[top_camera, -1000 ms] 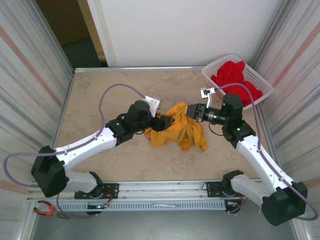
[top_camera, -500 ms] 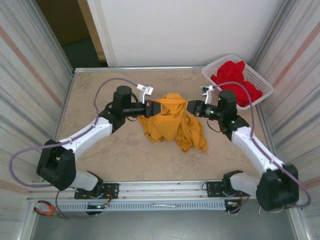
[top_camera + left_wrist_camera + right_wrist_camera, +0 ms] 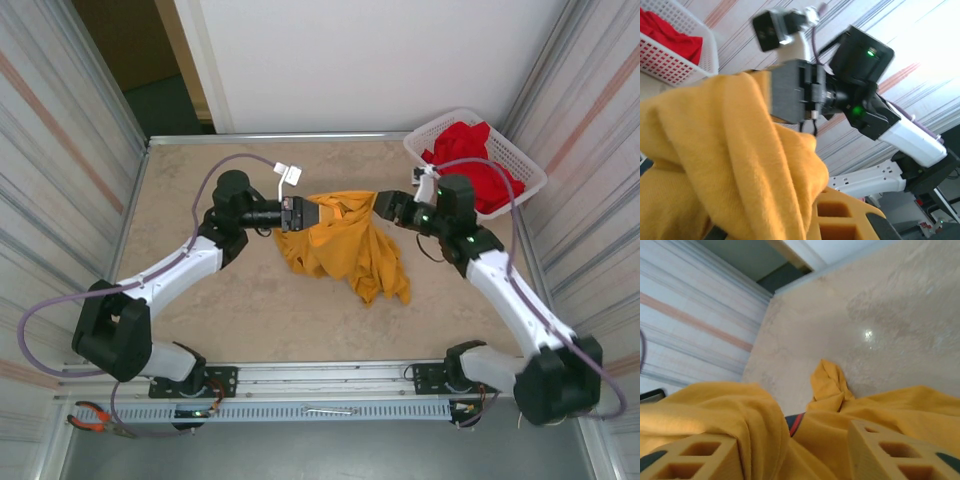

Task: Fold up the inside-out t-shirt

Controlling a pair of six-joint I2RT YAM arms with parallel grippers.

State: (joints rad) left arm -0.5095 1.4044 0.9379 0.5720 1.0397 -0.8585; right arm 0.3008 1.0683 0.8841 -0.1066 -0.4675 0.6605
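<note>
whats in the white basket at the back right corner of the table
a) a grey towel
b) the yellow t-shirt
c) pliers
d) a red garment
d, a red garment is piled in the white basket, while the yellow t-shirt is well outside it.

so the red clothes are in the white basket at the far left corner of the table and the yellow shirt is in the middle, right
No: the white basket with the red clothes is at the far right corner, not the left, as the top view shows. The yellow shirt is in the middle.
</note>
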